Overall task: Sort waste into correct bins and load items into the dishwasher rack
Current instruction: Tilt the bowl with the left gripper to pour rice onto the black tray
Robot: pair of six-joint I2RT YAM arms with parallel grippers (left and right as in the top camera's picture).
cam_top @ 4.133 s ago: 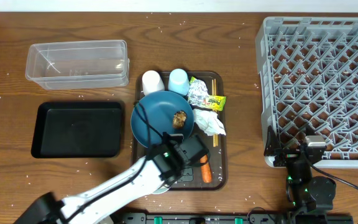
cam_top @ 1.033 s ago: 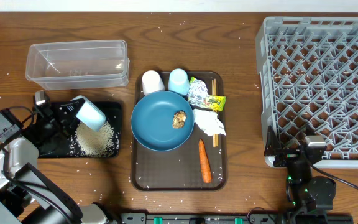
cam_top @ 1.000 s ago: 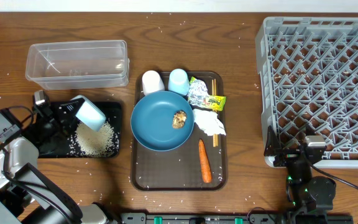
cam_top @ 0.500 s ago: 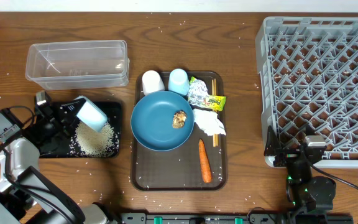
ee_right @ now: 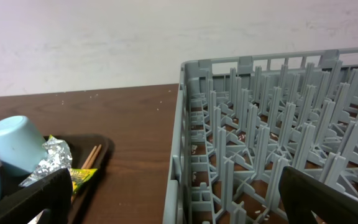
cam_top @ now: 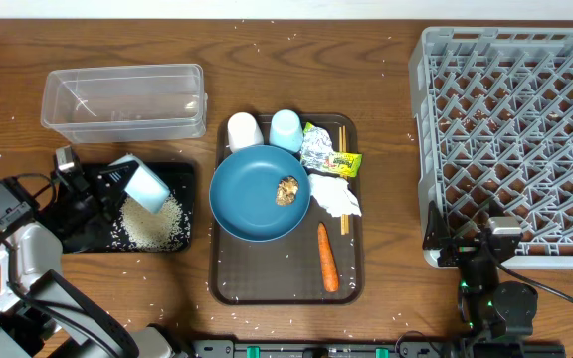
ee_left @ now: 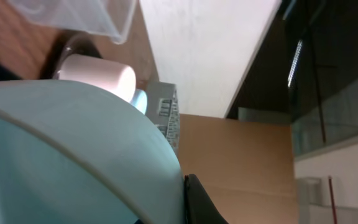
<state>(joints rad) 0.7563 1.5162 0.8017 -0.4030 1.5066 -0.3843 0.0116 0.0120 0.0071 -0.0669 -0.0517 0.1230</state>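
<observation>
My left gripper (cam_top: 117,180) is shut on the small light-blue bowl (cam_top: 145,184), held tipped on its side over the black tray (cam_top: 78,214). A pile of white rice (cam_top: 153,221) lies in that tray under the bowl's mouth. In the left wrist view the bowl (ee_left: 73,155) fills the lower left of the frame, with one black finger (ee_left: 199,208) pressed against it. The dark-blue dish (cam_top: 252,199) holds a brown food lump (cam_top: 287,190). My right gripper (cam_top: 466,236) stands open at the front left corner of the grey rack (cam_top: 515,129), holding nothing.
The brown serving tray (cam_top: 267,286) also carries a white cup (cam_top: 244,131), light-blue cup (cam_top: 286,129), foil ball (cam_top: 317,151), yellow-green packet (cam_top: 345,163), tissue (cam_top: 336,196), carrot (cam_top: 327,257) and chopsticks (cam_top: 342,139). A clear tub (cam_top: 122,99) stands behind the black tray.
The left arm has carried the bowl from the serving tray to the black tray, where rice now lies. Over the last second the bowl barely shifted. The right arm stayed still.
</observation>
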